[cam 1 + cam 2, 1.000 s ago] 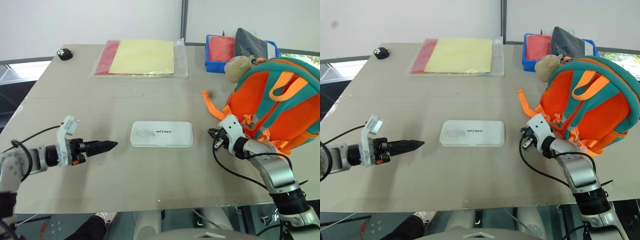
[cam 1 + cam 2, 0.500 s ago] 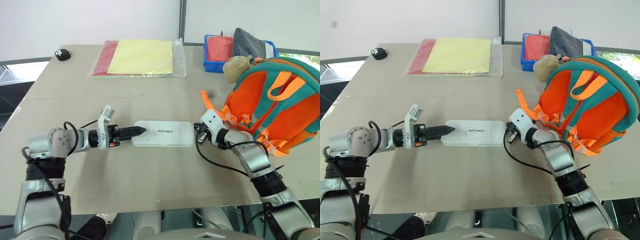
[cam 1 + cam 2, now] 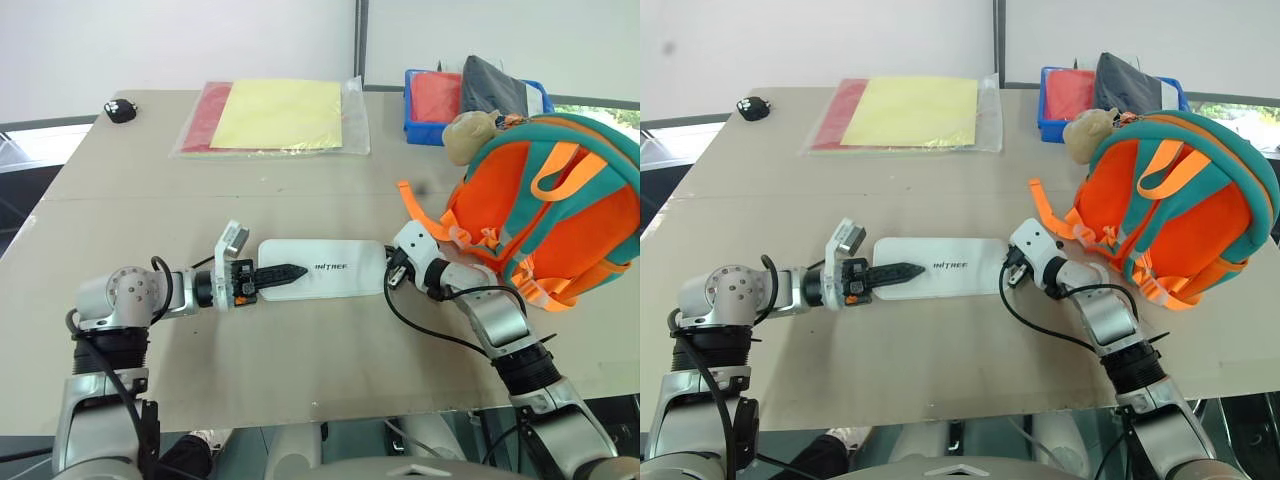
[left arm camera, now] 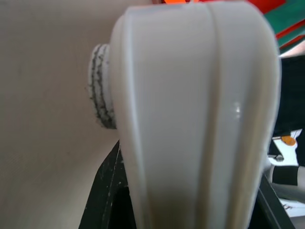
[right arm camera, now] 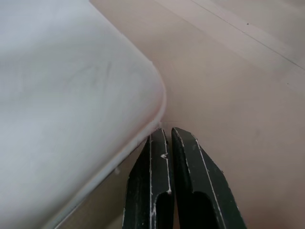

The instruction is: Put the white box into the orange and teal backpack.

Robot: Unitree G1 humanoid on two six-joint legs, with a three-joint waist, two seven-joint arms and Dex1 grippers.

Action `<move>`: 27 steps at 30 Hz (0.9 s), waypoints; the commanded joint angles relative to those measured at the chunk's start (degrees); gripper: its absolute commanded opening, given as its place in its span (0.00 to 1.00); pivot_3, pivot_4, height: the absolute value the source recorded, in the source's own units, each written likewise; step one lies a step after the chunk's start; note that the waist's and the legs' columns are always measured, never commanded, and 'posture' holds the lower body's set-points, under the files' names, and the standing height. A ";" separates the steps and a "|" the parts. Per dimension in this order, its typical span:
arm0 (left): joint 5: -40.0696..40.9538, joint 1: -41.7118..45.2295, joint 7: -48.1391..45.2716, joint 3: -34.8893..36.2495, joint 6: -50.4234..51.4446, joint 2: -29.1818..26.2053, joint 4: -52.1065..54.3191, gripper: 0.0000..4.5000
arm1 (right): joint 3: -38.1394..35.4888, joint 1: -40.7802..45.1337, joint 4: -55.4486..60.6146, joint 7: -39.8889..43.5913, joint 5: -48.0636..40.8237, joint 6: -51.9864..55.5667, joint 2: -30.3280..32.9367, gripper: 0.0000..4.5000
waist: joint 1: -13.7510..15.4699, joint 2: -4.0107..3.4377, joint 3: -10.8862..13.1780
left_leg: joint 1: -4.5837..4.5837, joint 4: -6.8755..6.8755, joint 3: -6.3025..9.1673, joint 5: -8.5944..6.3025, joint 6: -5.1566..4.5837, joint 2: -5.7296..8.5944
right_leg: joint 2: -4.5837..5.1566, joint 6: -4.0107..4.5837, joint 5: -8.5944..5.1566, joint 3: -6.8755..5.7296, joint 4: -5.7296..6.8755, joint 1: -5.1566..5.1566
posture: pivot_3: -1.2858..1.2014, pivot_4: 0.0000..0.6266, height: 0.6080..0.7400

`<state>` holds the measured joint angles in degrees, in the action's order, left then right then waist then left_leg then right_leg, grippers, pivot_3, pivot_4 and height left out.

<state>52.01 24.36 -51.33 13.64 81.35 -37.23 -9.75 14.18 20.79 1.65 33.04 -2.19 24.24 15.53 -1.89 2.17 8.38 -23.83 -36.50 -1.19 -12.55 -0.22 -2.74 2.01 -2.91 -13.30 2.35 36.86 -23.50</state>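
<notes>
Held by the left hand just above the middle of the worktop (image 3: 300, 360), the white box (image 3: 325, 268) has its long side running left to right in the left eye view, with one hand at each short end. The left hand (image 3: 285, 272) lies over the box's left end with its dark fingers on the lid, so it is the nearer hand; the fingers look close together, and they pinch the box. The right hand (image 3: 392, 272) sits just beside the box's right end. The orange and teal backpack (image 3: 545, 215) stands well off to the right, behind the right arm, so the box has to go rightward to reach it, and I cannot see any opening in the bag from this side. The right eye view shows the same layout, with the box (image 3: 940, 266) between both hands and the backpack (image 3: 1175, 210) to the right. In the left wrist view the box's end (image 4: 195, 114) sits very close, with black fingers on both sides of it, so I judge this hand is closed around that end. In the right wrist view the two black fingers (image 5: 159, 191) are pressed shut, holding nothing, with their tips just at the box's rounded corner (image 5: 71, 95).
</notes>
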 commanded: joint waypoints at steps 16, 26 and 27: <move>4.62 5.40 7.40 8.91 -11.40 8.74 8.29 0.23 | -47.86 -28.32 58.30 -23.75 -47.85 37.03 10.01 0.99 | 1.07 0.07 0.08 | 0.02 -0.13 -0.06 0.00 -0.01 0.05 | 0.06 0.15 -0.16 0.06 -0.05 0.03 | 0.52 0.24 1.00; 4.39 8.25 11.03 8.41 -14.69 10.39 10.09 0.23 | -42.43 -7.20 40.51 -40.03 -41.16 39.74 10.08 0.99 | 1.10 0.04 0.09 | -0.09 -0.13 -0.05 0.00 -0.02 0.10 | 0.01 0.05 -0.10 0.15 -0.06 0.01 | 0.52 0.24 1.00; 4.73 7.87 11.47 8.53 -14.60 10.42 10.61 0.23 | -41.34 -6.07 39.20 -40.04 -40.04 39.15 10.08 0.99 | 1.09 0.03 0.10 | -0.09 -0.11 -0.05 0.00 -0.02 0.10 | 0.01 -0.07 -0.03 0.15 -0.06 0.00 | 0.52 0.24 1.00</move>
<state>54.59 31.76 -39.94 20.46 67.93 -26.73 -2.55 -28.11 14.17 41.54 -6.55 -43.78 64.66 24.88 -0.80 2.21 8.47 -23.94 -36.55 -1.24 -12.55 -0.24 -2.63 2.02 -2.99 -13.32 2.50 36.78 -23.53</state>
